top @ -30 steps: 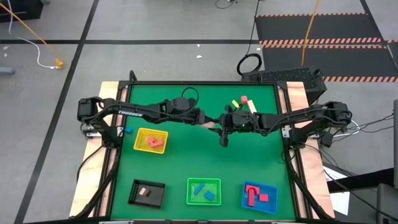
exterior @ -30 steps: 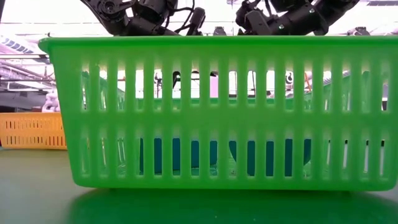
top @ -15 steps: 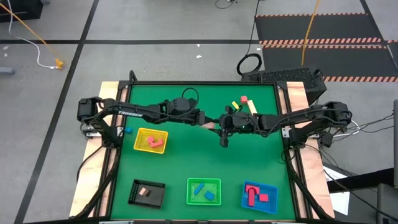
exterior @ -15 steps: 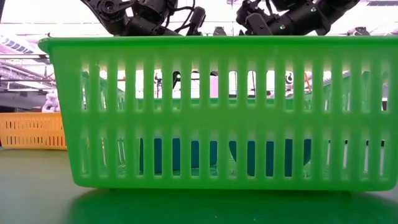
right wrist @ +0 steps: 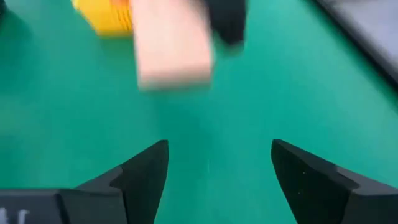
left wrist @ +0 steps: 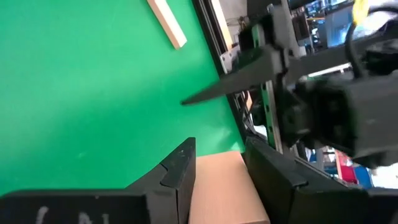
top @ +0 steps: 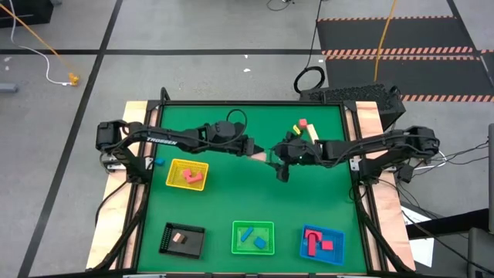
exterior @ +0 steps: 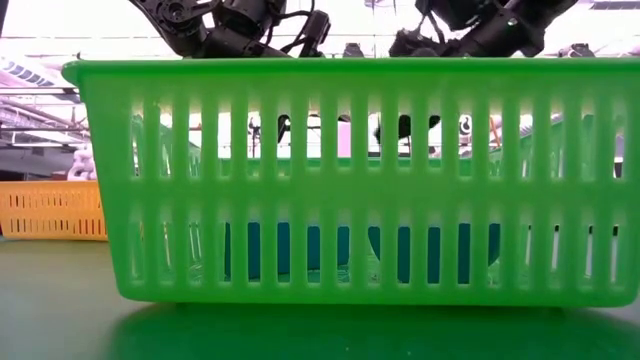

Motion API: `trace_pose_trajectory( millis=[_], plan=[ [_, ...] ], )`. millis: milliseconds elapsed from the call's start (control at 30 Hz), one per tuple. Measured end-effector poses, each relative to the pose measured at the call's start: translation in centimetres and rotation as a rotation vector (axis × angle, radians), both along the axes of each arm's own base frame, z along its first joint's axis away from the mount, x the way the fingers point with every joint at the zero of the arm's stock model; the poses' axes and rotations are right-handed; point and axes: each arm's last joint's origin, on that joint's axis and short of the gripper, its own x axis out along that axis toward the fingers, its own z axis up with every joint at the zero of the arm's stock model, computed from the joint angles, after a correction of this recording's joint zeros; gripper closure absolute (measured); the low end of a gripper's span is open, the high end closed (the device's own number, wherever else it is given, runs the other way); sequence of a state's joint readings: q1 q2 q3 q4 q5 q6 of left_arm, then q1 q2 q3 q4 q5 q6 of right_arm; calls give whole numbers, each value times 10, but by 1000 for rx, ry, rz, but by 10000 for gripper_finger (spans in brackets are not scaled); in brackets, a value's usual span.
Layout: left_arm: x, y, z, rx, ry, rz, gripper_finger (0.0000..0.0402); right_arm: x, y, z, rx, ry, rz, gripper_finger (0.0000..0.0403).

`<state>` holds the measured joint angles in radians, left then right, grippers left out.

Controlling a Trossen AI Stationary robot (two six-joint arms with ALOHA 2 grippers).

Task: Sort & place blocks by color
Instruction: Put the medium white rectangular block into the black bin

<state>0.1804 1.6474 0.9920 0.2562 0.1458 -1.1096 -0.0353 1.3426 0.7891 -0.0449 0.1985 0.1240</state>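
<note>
My left tool (left wrist: 217, 171) gripped a cream block (left wrist: 224, 190); my right tool (right wrist: 217, 168) gaped empty. Trays held several blocks; four (top: 302, 127) remained on the bench (top: 231, 205).

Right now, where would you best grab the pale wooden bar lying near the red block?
Probably its middle, pinching across the narrow width, coming straight down: the pale wooden bar lies flat on the green mat, long and thin, both long sides free.

floor (top: 193, 31): grey concrete, dark seams | mats (top: 401, 46): black ribbed, striped edges — far right | cable (top: 35, 38): orange, far left | tabletop (top: 255, 193): green, wood-edged — centre
</note>
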Motion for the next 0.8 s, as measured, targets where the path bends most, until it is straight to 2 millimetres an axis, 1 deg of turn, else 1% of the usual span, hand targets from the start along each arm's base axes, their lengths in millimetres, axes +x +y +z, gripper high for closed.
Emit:
trace_pose_trajectory(
  millis=[133, 200, 267, 367, 500, 667, 800],
  plan=[
    [-1, 6, 0, -1, -1, -5, 277, -16, -1, -3, 34, 132, -43, 125],
    [-1, 6, 0, -16, -7, -61, 277, -25, -5, -5, 25, 200, -101, 125],
    [-1, 1, 1, -13, -24, -173, 277, -35, -10, -8, 12, 274, -202, 124],
    [-2, -9, 2, -13, -58, -400, 277, -45, -21, -11, 25, 318, -411, 124],
    [-4, -24, 3, -97, -89, -657, 277, -57, -37, -15, 111, 335, -652, 124],
    [-9, -45, 1, -259, -55, -898, 277, -67, -53, -22, 167, 339, -796, 124],
    [-14, -66, -5, -386, 45, -1010, 277, -74, -63, -28, 257, 337, -855, 124]
  ],
)
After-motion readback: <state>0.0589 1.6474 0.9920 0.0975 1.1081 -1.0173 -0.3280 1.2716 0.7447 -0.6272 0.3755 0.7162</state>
